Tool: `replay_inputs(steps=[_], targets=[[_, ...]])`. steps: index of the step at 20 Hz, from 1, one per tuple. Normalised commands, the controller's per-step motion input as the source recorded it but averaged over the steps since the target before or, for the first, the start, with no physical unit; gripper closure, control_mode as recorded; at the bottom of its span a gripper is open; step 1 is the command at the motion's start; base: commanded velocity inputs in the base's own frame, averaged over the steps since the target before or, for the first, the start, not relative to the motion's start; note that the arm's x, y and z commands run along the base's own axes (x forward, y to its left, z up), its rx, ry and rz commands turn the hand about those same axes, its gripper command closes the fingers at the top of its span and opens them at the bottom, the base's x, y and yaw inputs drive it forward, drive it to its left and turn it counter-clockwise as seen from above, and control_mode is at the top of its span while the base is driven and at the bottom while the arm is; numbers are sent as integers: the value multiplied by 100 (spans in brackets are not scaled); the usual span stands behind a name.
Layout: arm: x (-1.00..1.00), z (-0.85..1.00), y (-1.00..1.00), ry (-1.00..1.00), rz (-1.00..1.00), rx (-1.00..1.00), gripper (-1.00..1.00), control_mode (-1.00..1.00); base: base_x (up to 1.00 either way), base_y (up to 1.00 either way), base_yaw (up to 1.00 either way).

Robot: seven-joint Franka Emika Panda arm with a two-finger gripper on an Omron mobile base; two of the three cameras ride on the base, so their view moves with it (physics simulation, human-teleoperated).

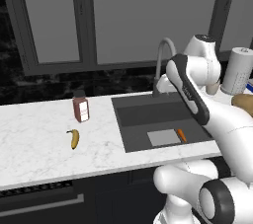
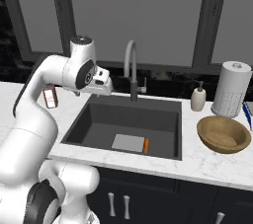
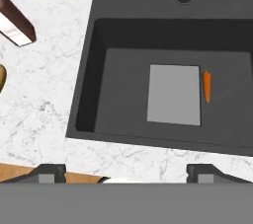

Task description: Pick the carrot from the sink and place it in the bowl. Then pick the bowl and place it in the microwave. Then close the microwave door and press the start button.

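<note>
The carrot (image 3: pixel 207 86), a short orange stick, lies on the floor of the dark grey sink (image 3: pixel 123 55), just right of a light grey patch (image 3: pixel 174 94). It also shows as the carrot (image 1: pixel 182 135) (image 2: pixel 147 145) in both base views, near the sink's (image 2: pixel 99 119) front wall. My gripper (image 3: pixel 126 173) (image 2: pixel 103 90) hangs open and empty high above the sink's front left part, well away from the carrot. The tan wooden bowl (image 2: pixel 223 134) stands empty on the counter right of the sink. The microwave and its door are out of view.
A gooseneck faucet (image 2: pixel 131 70) rises behind the sink. Left of the sink lie a banana (image 1: pixel 74 139) and a brown carton (image 1: pixel 81 109). A soap dispenser (image 2: pixel 198 97) and a paper towel roll (image 2: pixel 231 90) stand behind the bowl.
</note>
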Motion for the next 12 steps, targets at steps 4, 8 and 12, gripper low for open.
replay_inputs(steps=[4, 8, 12], targets=[[0, -85, -100, 0, -4, 18, -100, -100, 0, 0, 0], [0, -82, -78, 6, -9, 6, -100, -100, 0, 0, 0], [9, -61, -46, 2, 0, 0, -100, -100, 0, 0, 0]])
